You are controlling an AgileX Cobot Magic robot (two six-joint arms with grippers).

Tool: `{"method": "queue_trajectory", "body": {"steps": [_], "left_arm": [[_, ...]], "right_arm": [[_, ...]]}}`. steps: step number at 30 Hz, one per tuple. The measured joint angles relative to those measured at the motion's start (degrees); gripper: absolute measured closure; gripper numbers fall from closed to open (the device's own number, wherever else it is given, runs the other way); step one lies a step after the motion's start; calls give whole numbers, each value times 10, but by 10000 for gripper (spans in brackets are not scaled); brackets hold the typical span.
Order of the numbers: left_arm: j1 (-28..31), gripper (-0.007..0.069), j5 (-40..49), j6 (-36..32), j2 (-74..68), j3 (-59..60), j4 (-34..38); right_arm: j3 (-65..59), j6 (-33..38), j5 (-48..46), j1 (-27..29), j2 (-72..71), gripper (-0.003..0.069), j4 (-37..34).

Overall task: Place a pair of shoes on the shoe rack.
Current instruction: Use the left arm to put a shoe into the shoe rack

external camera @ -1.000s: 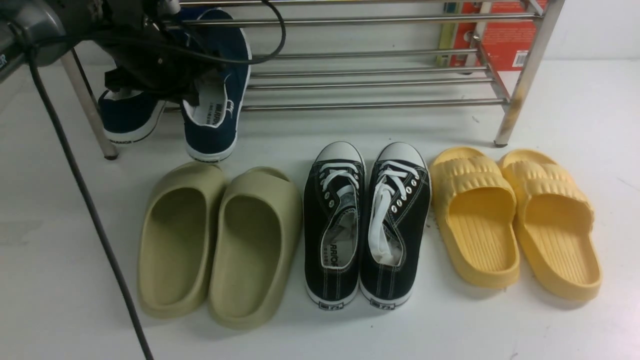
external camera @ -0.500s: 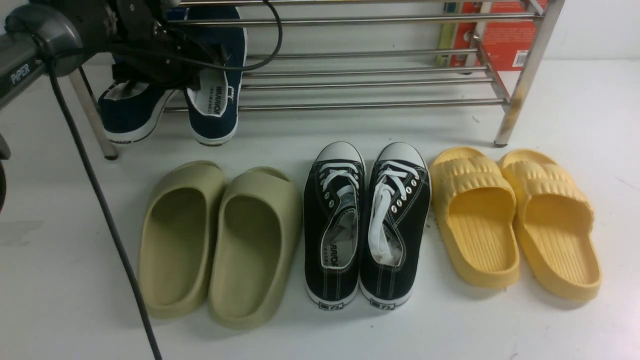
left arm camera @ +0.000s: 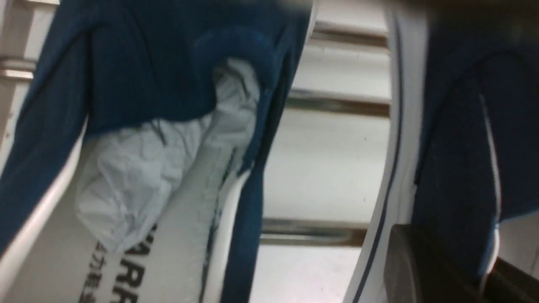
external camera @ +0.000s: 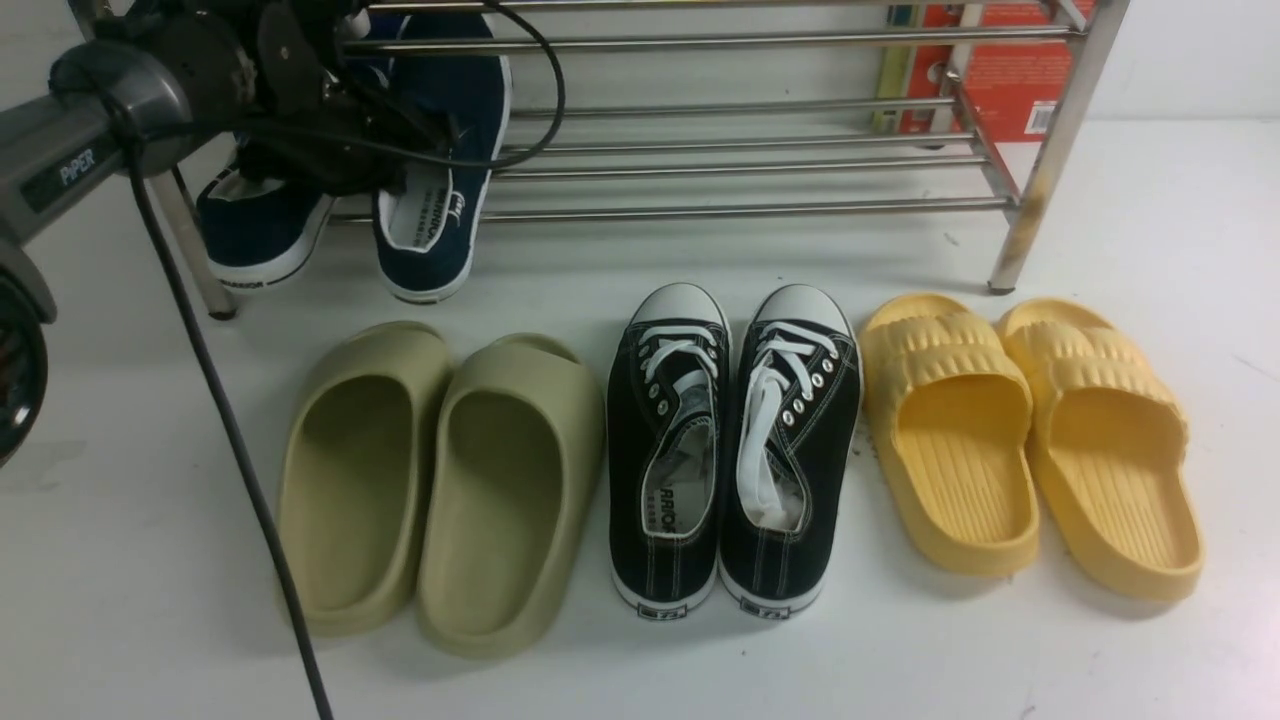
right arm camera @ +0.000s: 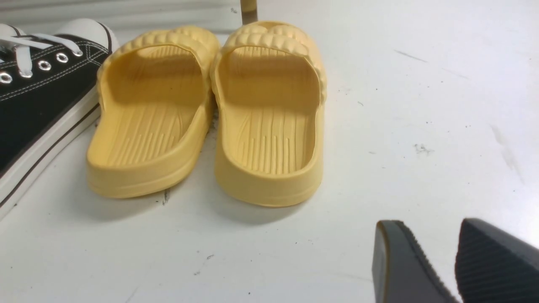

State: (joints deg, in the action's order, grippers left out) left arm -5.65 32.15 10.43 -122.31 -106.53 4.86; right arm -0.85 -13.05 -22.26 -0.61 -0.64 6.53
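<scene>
Two navy-blue shoes sit at the left end of the steel shoe rack (external camera: 750, 210). One shoe (external camera: 262, 235) rests there with its heel toward me, partly hidden by my arm. My left gripper (external camera: 385, 160) is shut on the side wall of the other shoe (external camera: 440, 235), which tilts with its toe in over the lower tubes. In the left wrist view a dark finger (left arm camera: 404, 261) presses the held shoe (left arm camera: 454, 139); the resting shoe (left arm camera: 139, 105) shows white paper inside, with rack tubes (left arm camera: 337, 103) between them. My right gripper (right arm camera: 425, 235) is open over bare floor.
In a row before the rack stand olive slides (external camera: 440, 480), black lace-up sneakers (external camera: 730, 450) and yellow slides (external camera: 1030, 440). A red box (external camera: 1000, 70) stands behind the rack's right end. A black cable (external camera: 230, 430) hangs from my left arm.
My left arm has carried the held navy shoe back toward the rack, its heel now farther from the olive slides. The other navy shoe has stayed put.
</scene>
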Motion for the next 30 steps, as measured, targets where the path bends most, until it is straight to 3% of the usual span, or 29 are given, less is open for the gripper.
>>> {"method": "queue_trajectory", "body": {"steps": [21, 30], "left_arm": [[-3, 624, 5, 44, 1, 0, -2], [-3, 559, -4, 44, 6, 0, -2]], "right_arm": [[0, -1, 0, 0, 0, 419, 0], [0, -1, 0, 0, 0, 419, 0]]}}
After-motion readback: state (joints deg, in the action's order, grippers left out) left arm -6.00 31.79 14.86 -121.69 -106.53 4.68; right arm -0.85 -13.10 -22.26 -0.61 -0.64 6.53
